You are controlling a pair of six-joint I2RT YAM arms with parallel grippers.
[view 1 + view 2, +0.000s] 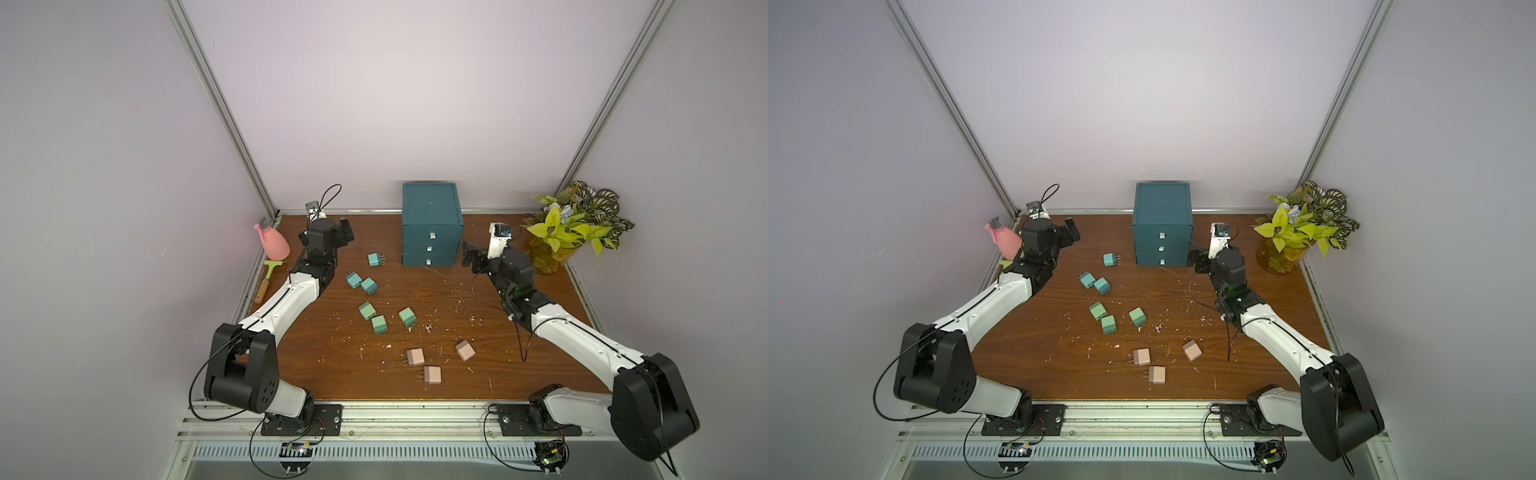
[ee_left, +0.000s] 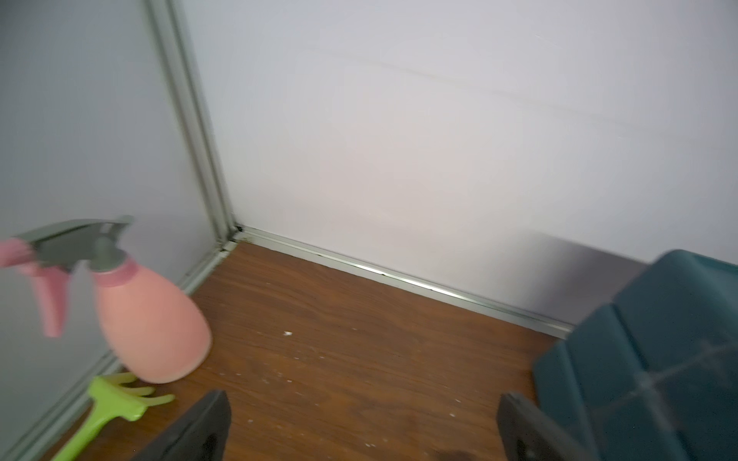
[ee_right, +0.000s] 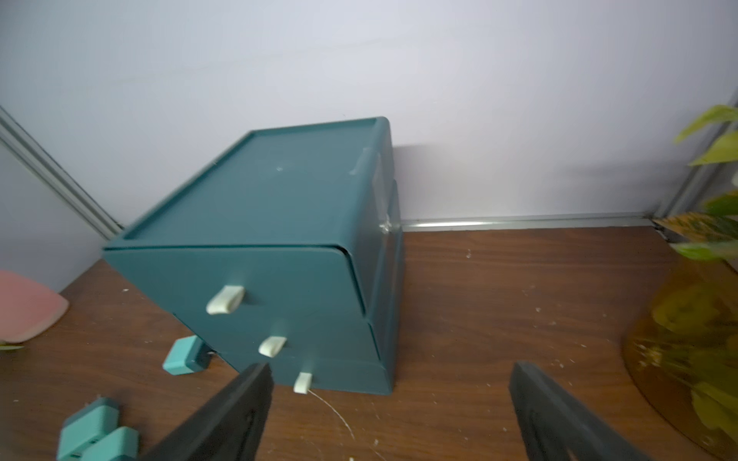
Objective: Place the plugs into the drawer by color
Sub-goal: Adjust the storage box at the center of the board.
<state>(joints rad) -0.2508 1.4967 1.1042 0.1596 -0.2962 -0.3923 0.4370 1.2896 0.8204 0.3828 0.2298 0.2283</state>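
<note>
Drawer (image 1: 432,208) against back edge of table (image 1: 457,320), plugs (image 1: 407,316) scattered centre-left.

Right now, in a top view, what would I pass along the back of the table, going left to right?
The pink spray bottle → left gripper → drawer → right gripper → potted plant.

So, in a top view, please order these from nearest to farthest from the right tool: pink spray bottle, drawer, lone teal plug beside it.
1. Drawer, just beside the right tool.
2. Lone teal plug, on the drawer's other side.
3. Pink spray bottle, in the opposite back corner.
</note>
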